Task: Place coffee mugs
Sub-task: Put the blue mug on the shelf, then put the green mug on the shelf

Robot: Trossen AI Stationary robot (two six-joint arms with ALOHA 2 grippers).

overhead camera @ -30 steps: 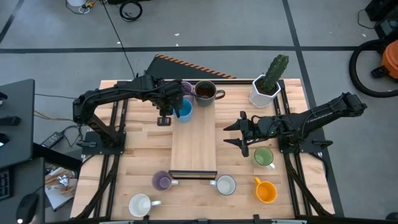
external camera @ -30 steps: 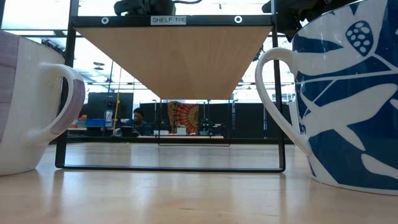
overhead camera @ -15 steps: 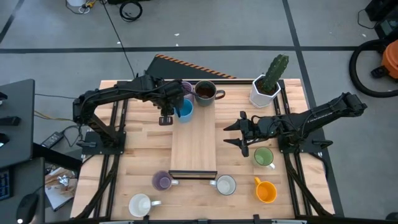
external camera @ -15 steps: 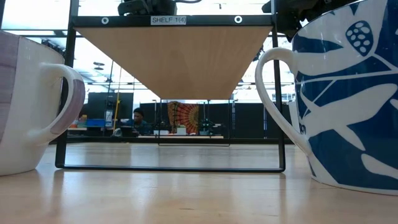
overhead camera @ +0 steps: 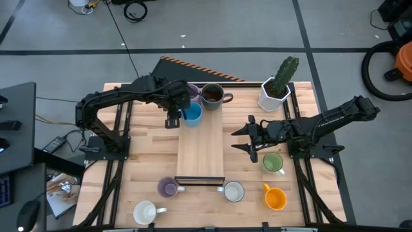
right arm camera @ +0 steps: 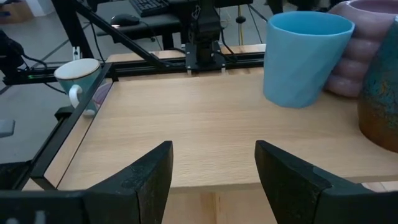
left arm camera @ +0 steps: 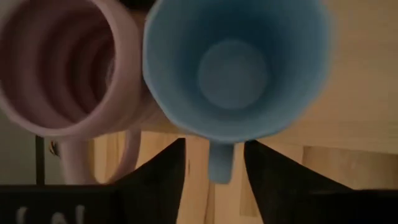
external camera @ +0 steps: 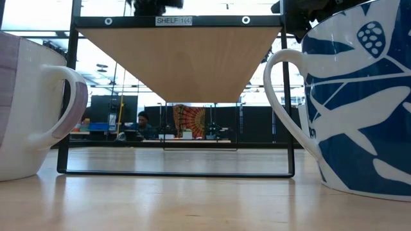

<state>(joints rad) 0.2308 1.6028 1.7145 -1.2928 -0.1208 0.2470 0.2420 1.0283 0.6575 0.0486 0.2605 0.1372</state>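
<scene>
The blue mug (overhead camera: 191, 114) stands upright on the far-left corner of the raised wooden shelf (overhead camera: 201, 148), touching a purple mug (overhead camera: 192, 91) beside a dark brown mug (overhead camera: 212, 95). My left gripper (overhead camera: 174, 118) hovers over the blue mug (left arm camera: 236, 68), open, with its fingers on either side of the handle (left arm camera: 219, 163) and a gap on each side. My right gripper (overhead camera: 242, 136) waits open at the shelf's right side. On the table lie a green mug (overhead camera: 273, 161), an orange mug (overhead camera: 275, 198), a purple mug (overhead camera: 168, 187) and two white mugs (overhead camera: 233, 191) (overhead camera: 145, 211).
A white faceted pot with a cactus (overhead camera: 277, 90) stands at the far right. The shelf's black frame (external camera: 180, 21) spans the low view, between one mug (external camera: 26, 102) and a blue-patterned mug (external camera: 359, 96) close to that camera. A person sits in the room behind.
My left gripper has risen a little above the blue mug at the shelf's far-left corner. The mugs and my right arm have stayed where they were.
</scene>
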